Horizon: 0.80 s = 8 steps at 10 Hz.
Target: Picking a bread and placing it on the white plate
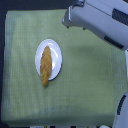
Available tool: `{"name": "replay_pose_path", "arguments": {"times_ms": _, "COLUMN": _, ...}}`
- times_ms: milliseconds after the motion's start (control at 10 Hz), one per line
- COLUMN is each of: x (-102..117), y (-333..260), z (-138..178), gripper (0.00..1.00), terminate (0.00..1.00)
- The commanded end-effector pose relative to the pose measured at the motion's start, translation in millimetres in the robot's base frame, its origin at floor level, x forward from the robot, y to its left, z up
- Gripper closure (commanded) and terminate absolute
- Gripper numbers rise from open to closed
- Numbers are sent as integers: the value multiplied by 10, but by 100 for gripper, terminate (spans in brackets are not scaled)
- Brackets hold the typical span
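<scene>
White plate [56, 49]: on green cloth [90, 80] covering the surface. Bread [45, 65]: lies across the plate, long axis near-vertical, lower tip overhanging the rim. Arm [97, 17]: up and right of the plate, well apart; tool hidden, state unknowable.

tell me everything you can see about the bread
The bread is a long, narrow golden-brown loaf with tapered ends and a rough, knobbly crust. It lies flat on the white plate, running roughly top to bottom, slightly tilted. Its lower end overhangs the plate's rim toward the green cloth. Nothing grips it.
</scene>
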Motion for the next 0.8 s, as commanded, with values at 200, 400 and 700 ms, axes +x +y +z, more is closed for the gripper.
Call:
{"name": "replay_pose_path", "arguments": {"times_ms": 200, "x": -535, "y": -1365, "z": 79, "gripper": 0, "terminate": 0}}
{"name": "replay_pose_path", "arguments": {"times_ms": 400, "x": -570, "y": -1549, "z": 105, "gripper": 0, "terminate": 0}}
{"name": "replay_pose_path", "arguments": {"times_ms": 700, "x": -487, "y": -1686, "z": 95, "gripper": 0, "terminate": 0}}
